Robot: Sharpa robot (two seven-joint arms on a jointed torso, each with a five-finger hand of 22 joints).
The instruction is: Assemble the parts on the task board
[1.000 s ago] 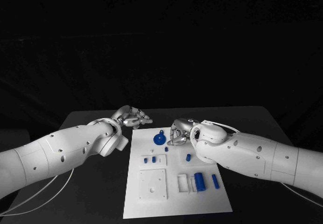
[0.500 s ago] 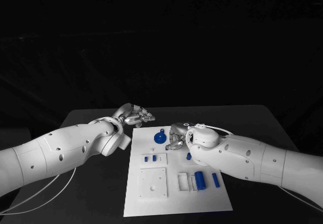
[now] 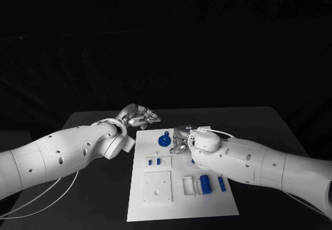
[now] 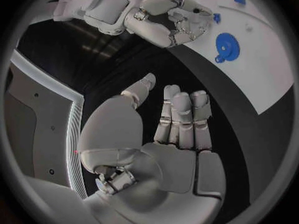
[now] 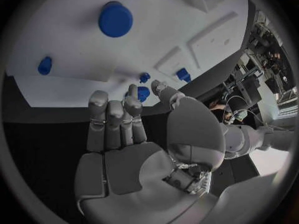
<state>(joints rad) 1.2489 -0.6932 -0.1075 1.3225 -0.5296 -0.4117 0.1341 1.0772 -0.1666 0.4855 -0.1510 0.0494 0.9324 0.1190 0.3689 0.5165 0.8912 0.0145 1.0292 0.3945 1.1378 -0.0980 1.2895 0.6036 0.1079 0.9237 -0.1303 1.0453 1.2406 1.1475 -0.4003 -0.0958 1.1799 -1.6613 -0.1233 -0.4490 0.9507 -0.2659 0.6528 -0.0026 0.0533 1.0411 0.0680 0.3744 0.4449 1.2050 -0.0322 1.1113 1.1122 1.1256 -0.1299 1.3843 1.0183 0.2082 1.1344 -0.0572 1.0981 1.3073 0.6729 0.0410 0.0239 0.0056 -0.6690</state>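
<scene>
The white task board (image 3: 181, 201) lies mid-table. On its far end sits a round blue part with a tab (image 3: 164, 140), (image 4: 227, 46). My right hand (image 3: 181, 143), (image 4: 181, 22) is low over the board just beside it, fingers bent. A small blue peg (image 5: 142, 92), (image 4: 216, 18) stands just beyond its thumb and fingertips, not gripped. Two small blue pegs (image 3: 154, 162) stand in a white block. A blue cylinder (image 3: 205, 184) and a blue bar (image 3: 221, 184) lie nearer me. My left hand (image 3: 139, 116), (image 4: 181, 129) hovers off the board's far left corner, fingers bent, holding nothing.
A square white plate with holes (image 3: 157, 188) and a white slotted piece (image 3: 188, 186) sit on the board's near half. Another small blue piece (image 3: 194, 161) lies against my right forearm. Black table (image 3: 97, 191) flanks the board on both sides.
My right hand has slid down and left along the board, toward the small peg beside the round blue part. My left hand has lifted slightly away from the board's corner.
</scene>
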